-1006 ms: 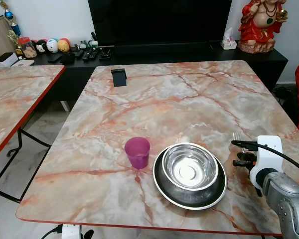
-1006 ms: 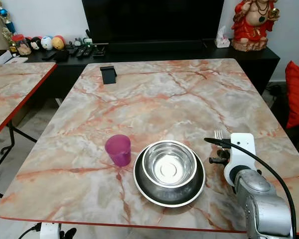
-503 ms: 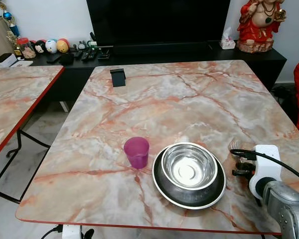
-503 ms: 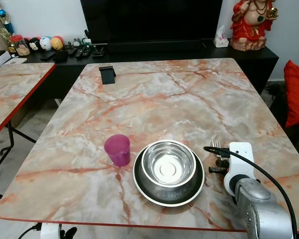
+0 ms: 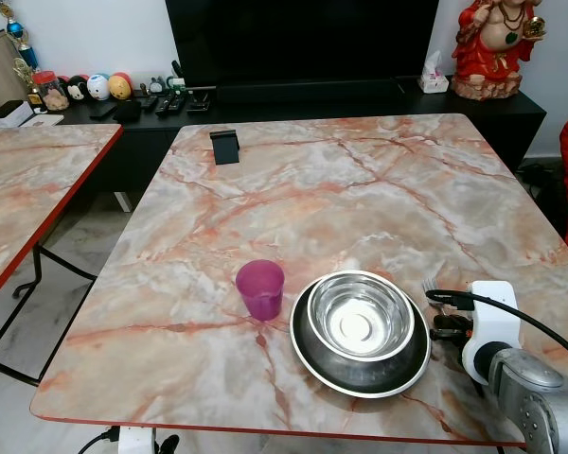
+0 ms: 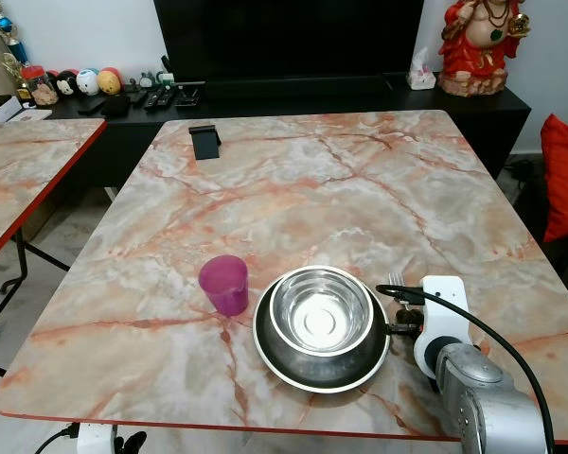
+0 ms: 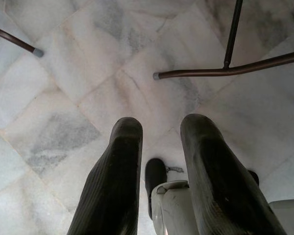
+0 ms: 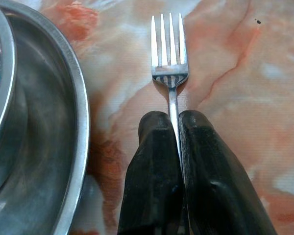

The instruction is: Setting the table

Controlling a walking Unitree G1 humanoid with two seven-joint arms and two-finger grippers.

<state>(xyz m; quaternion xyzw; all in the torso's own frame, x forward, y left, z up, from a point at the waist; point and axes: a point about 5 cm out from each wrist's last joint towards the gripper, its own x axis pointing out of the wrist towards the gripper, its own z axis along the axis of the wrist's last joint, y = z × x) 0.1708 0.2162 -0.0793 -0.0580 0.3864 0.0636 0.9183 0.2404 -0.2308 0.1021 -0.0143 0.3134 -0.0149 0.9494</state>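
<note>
A steel bowl (image 5: 360, 318) sits inside a larger steel plate (image 5: 312, 355) near the front of the marble table (image 5: 322, 189). Left of them stands a purple cup (image 5: 260, 288). My right gripper (image 8: 174, 120) is shut on the handle of a silver fork (image 8: 169, 54), just to the right of the plate's rim, low over the tabletop. The fork's tines (image 5: 428, 285) point away from me. My left gripper (image 7: 159, 147) hangs open over the tiled floor with nothing between its fingers.
A small black stand (image 5: 225, 147) sits at the table's far left. A second marble table (image 5: 28, 189) stands to the left. Behind, a black console (image 5: 293, 95) carries a TV, remotes, toys and a red statue (image 5: 497, 43).
My right gripper has lowered the fork a little and shifted it slightly left, closer to the plate's rim.
</note>
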